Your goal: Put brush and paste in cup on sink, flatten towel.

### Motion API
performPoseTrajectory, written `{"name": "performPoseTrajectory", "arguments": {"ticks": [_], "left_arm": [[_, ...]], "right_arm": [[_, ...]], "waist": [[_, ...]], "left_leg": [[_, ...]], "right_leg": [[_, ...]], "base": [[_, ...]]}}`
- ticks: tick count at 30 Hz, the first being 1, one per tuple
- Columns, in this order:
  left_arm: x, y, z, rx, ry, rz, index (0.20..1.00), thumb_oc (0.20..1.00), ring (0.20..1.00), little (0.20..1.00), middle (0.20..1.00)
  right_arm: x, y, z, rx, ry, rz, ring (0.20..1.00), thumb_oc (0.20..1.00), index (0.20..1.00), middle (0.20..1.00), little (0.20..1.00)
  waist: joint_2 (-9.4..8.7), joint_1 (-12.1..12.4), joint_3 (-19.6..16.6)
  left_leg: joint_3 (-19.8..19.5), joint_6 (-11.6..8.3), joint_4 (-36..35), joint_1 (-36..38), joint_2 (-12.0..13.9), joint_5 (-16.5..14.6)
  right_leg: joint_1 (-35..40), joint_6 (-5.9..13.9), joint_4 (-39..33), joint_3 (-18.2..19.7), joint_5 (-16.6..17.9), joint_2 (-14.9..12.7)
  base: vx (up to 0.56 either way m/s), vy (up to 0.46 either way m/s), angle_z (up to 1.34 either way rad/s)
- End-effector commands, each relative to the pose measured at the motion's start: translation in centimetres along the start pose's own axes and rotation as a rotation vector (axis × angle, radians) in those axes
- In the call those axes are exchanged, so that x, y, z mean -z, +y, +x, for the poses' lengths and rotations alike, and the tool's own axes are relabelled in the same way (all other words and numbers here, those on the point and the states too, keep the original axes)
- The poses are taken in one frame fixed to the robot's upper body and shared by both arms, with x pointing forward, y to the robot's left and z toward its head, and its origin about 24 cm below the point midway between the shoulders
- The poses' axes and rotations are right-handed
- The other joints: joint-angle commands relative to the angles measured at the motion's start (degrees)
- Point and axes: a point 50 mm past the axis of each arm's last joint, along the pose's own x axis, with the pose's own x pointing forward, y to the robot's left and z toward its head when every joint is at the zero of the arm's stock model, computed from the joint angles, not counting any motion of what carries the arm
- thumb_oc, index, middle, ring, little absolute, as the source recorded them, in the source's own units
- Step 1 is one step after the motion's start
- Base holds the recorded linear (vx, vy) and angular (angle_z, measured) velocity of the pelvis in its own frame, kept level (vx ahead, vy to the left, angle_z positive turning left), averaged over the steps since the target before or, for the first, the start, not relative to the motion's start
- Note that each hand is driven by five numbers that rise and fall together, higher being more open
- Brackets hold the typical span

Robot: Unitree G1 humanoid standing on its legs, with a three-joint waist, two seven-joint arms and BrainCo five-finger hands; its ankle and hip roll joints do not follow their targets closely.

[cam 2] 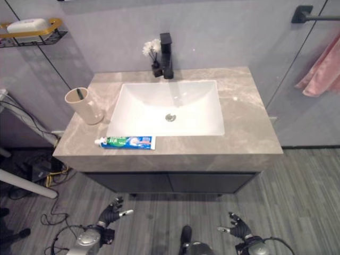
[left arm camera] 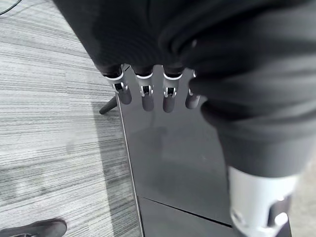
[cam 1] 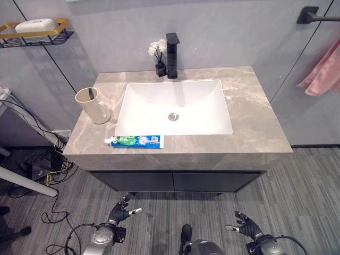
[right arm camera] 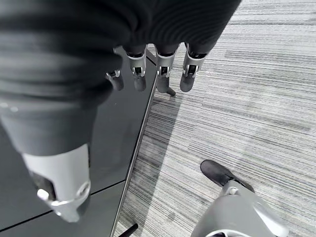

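Note:
A toothpaste tube (cam 1: 135, 141), green, blue and white, lies along the counter's front edge, just in front of the white basin (cam 1: 212, 123). A beige cup (cam 1: 94, 106) stands left of the basin with a dark brush handle (cam 1: 91, 94) inside it. A pink towel (cam 1: 324, 70) hangs bunched under a black bar (cam 1: 319, 17) on the right wall. Low over the floor in front of the cabinet, my left hand (cam 1: 119, 214) and right hand (cam 1: 246, 224) both hang open and hold nothing. Their straight fingers (left arm camera: 144, 94) (right arm camera: 160, 76) point at the dark cabinet front.
A black tap (cam 1: 172, 56) and a small vase of white flowers (cam 1: 158, 57) stand behind the basin. A gold-rimmed wall shelf (cam 1: 33, 33) with a white soap box hangs at the upper left. White table legs (cam 1: 26, 183) stand on the floor at left.

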Motion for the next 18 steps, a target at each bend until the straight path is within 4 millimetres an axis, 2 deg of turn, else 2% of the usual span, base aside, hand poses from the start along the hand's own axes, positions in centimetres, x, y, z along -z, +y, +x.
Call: {"name": "performPoseTrajectory", "arguments": {"ticks": [1,3,5,7,8,9,11,18], "left_arm": [[-1.8,0.1,0.2,-0.01,-0.097,-0.001,1.0,1.0,1.0,1.0,1.0],[-2.3,-0.1,0.4,0.002,-0.11,0.025,1.0,1.0,1.0,1.0,1.0],[-2.3,-0.2,0.4,0.006,-0.112,0.039,1.0,1.0,1.0,1.0,1.0],[-2.2,0.0,0.3,0.016,-0.109,0.056,1.0,1.0,1.0,1.0,1.0],[-2.3,0.0,0.3,0.015,-0.11,0.056,1.0,1.0,1.0,1.0,1.0],[-2.0,0.2,0.2,0.015,-0.1,0.058,1.0,1.0,1.0,1.0,1.0],[-1.9,0.6,0.0,0.007,-0.096,0.066,1.0,1.0,1.0,1.0,1.0],[-1.1,1.2,-0.3,-0.009,-0.066,0.081,1.0,1.0,1.0,1.0,1.0]], "right_arm": [[-1.1,-1.3,0.2,0.051,-0.039,-0.052,1.0,1.0,1.0,1.0,1.0],[-1.4,-1.5,0.2,0.054,-0.045,-0.091,1.0,1.0,1.0,1.0,1.0],[-1.1,-1.8,0.1,0.057,-0.03,-0.11,1.0,1.0,1.0,1.0,1.0],[-1.1,-1.3,0.4,0.032,-0.014,-0.132,1.0,1.0,1.0,1.0,1.0],[-1.1,-1.3,0.4,0.032,-0.014,-0.132,1.0,1.0,1.0,1.0,1.0],[-1.4,-1.1,0.5,0.022,-0.02,-0.147,1.0,1.0,1.0,1.0,1.0],[-1.9,-0.9,0.7,0.015,-0.037,-0.14,1.0,1.0,1.0,1.0,1.0],[-2.0,0.3,0.7,-0.026,-0.047,-0.14,1.0,1.0,1.0,1.0,1.0]], "waist": [[-0.82,0.2,0.4],[-1.06,0.2,1.6],[-0.97,0.6,1.9],[-0.12,1.3,2.1],[-0.17,1.4,2.2],[-0.76,1.3,1.8],[-1.13,1.5,1.4],[-2.06,1.8,0.6]], "left_leg": [[2.3,1.39,-7.1,-2.4,2.7,11.4],[4.2,0.74,-8.8,-5.7,4.8,12.6],[4.0,0.7,-8.5,-6.1,4.9,13.2],[2.8,1.21,-7.2,-3.2,3.5,10.0],[3.0,1.24,-7.1,-3.1,3.5,10.0],[4.1,2.21,-6.9,-1.8,1.9,6.8],[6.0,3.03,-6.9,-0.4,0.7,5.2],[7.5,4.63,-9.0,3.2,-2.1,3.5]], "right_leg": [[4.2,6.74,-0.8,4.0,7.6,-6.4],[4.8,7.45,0.0,4.9,7.0,-7.9],[5.4,7.91,0.1,5.4,6.8,-8.4],[5.4,7.94,0.9,7.8,7.1,-8.7],[5.5,7.97,0.9,7.9,7.1,-8.7],[6.5,8.68,0.4,9.0,8.4,-10.1],[6.6,9.43,0.1,10.0,8.9,-11.1],[7.9,11.29,-0.8,10.3,11.2,-13.3]], "base": [[0.11,0.18,0.91],[0.08,0.211,0.18],[0.07,0.161,0.26],[0.05,0.176,-0.61],[0.09,0.231,-1.26],[0.1,0.227,-1.13],[0.09,0.277,-0.85],[0.02,0.142,-0.33]]}}
